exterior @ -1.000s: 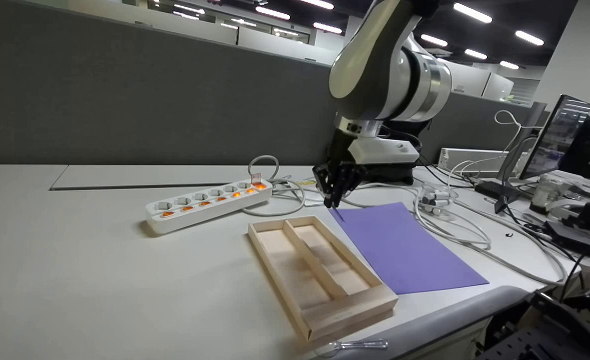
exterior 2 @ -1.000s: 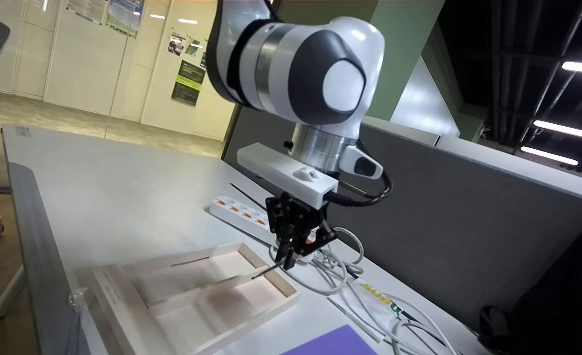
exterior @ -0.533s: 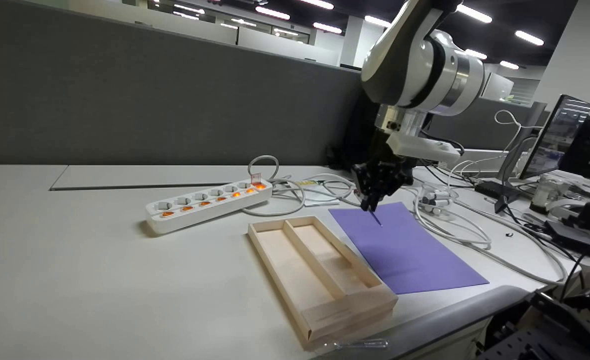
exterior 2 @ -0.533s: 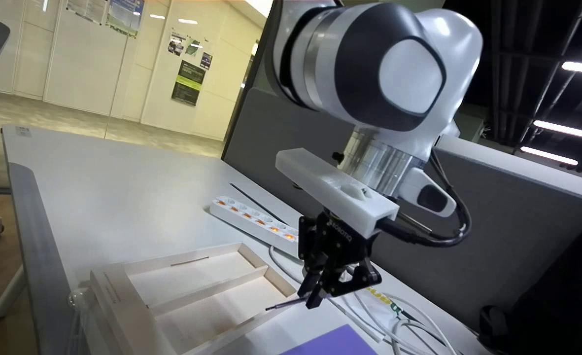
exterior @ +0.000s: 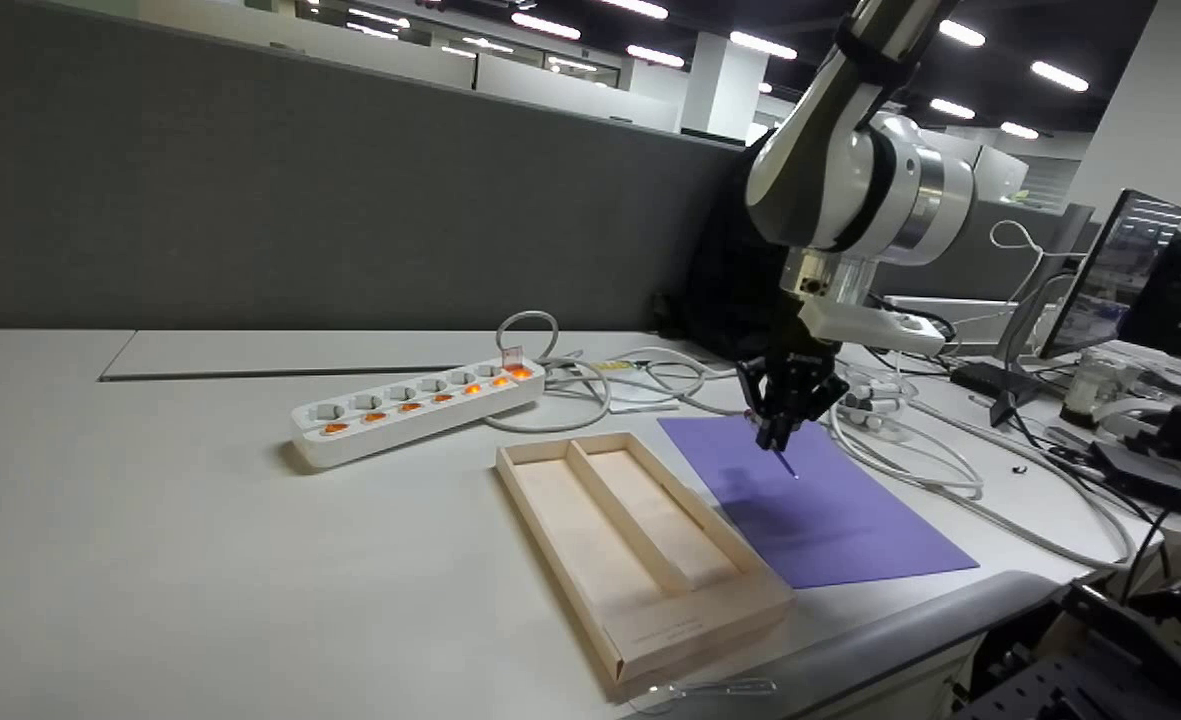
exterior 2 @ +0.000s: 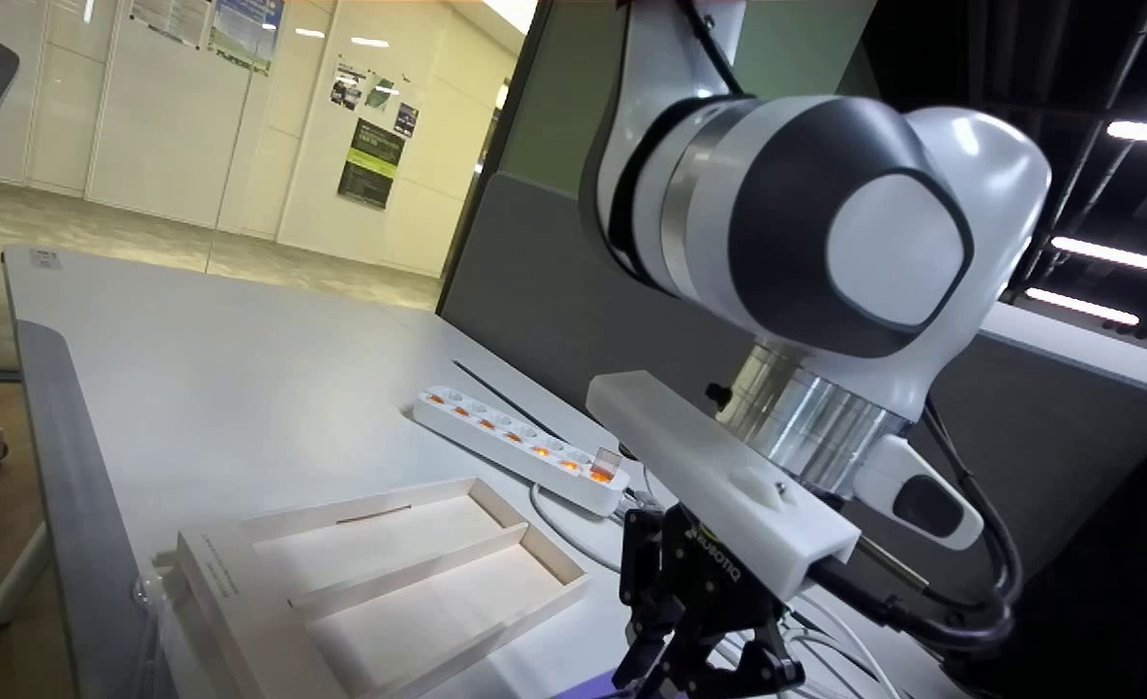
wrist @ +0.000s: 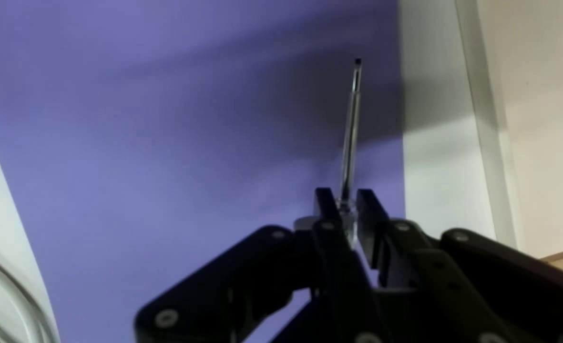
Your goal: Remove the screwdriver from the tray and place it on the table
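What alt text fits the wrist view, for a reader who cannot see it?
A black gripper at the bottom holds a screwdriver, which points up the picture, above a purple sheet. Part of the tray shows at right, past a strip of table; white cables lie at lower left.

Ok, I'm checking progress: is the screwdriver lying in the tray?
No, in the wrist view the gripper holds the screwdriver over the purple sheet.

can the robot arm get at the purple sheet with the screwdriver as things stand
Probably yes: its jaws hold the screwdriver over the purple sheet, with nothing showing between the two in the wrist view, and the tray lies off to one side. Lowering it looks like all that's needed.
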Motion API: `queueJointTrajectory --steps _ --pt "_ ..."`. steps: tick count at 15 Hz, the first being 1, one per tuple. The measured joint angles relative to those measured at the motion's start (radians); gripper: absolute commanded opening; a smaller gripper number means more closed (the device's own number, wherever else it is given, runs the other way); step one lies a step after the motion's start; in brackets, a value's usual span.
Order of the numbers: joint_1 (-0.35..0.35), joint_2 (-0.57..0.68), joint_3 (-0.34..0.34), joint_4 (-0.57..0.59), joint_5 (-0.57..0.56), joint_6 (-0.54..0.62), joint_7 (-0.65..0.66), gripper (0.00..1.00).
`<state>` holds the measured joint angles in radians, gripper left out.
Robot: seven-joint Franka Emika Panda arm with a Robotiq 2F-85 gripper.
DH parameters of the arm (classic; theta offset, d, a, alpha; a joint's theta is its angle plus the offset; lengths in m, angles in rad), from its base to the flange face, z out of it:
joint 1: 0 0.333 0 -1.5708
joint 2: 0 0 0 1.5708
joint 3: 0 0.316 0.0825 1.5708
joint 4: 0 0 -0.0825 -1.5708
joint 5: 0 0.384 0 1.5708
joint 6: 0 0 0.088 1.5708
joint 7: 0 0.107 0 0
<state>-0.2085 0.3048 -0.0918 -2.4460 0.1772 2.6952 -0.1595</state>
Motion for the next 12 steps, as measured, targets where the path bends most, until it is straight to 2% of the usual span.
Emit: queueJointTrajectory --steps 11,12 --pt "0.004 0.155 0.022 0.077 0.0 0.064 0.011 0.04" --pt "0.004 0.163 0.024 0.083 0.0 0.065 0.013 0.24"
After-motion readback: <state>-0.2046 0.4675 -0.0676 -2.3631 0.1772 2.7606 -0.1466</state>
